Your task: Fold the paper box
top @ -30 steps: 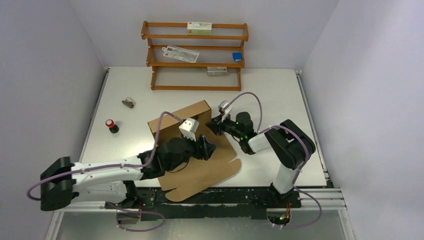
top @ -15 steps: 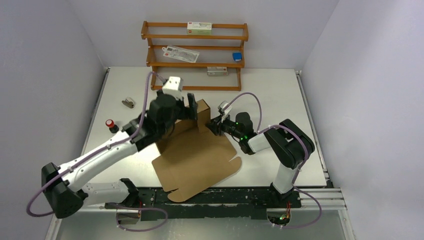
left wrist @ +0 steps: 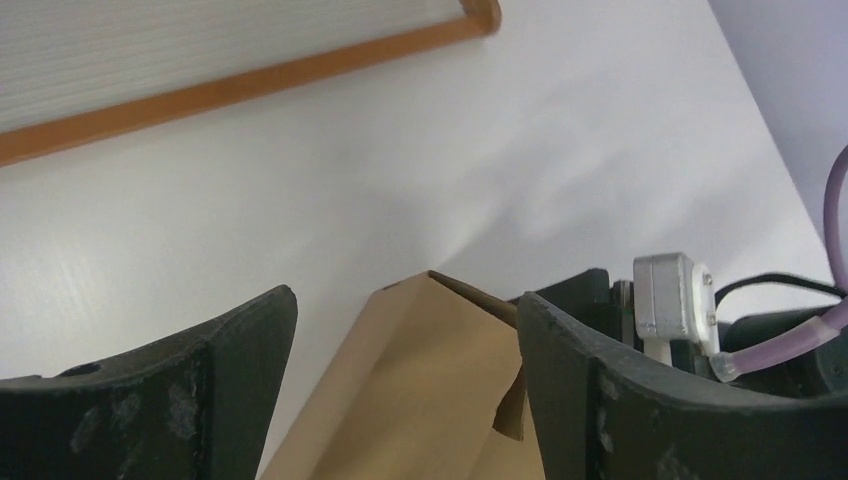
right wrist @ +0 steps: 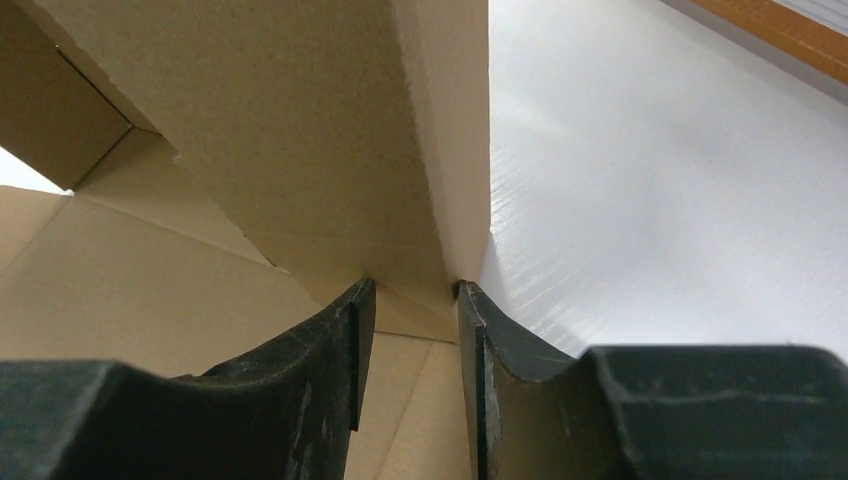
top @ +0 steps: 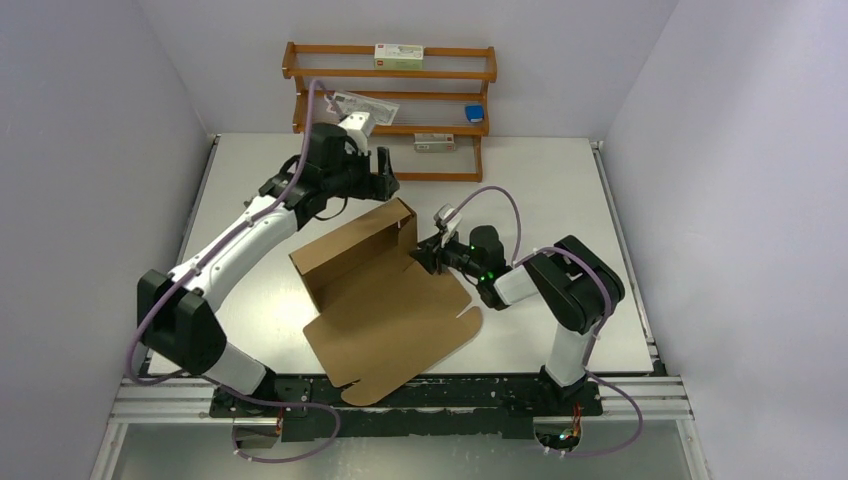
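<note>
1. My left claw [left wrist: 405,300]: released, jaws spread wide, clasping nothing. It hangs at the far side of the table [top: 540,180], just in front of the rack and just beyond the far corner of the paper box. In my left wrist view the top corner of the raised wall shows between my 2 fingers; I cannot tell whether it touches either.

2. Wooden rack [top: 392,176]: 3 tiers, standing against the back wall. It carries a green-and-white carton [top: 398,55] on the top tier, a flat clear packet [top: 360,105] and a small blue item [top: 474,112] on the middle tier, and a small pale carton [top: 434,143] on the lowest.

3. The paper box [top: 390,310]: brown corrugated sheet, mid-table toward the near edge, between my 2 arms. The large panel lies flat with its rounded tab reaching the near edge. 1 long wall stands raised along the far-left side.

4. My right claw [right wrist: 415,290]: partly open by the paper box at its right end, parted fingertips up against an upright flap beside the raised wall's corner.
</note>
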